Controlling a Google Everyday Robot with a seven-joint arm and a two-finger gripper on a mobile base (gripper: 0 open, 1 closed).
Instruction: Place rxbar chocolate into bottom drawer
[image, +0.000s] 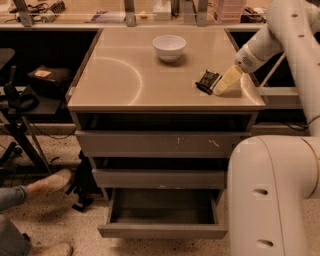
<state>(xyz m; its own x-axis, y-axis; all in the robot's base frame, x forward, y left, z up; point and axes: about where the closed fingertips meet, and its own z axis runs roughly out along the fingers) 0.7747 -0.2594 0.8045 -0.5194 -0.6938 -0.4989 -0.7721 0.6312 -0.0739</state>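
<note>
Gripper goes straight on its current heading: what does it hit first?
Probably the rxbar chocolate. The gripper sits close beside it over the tabletop, pointing at it. Height is just above the table.
</note>
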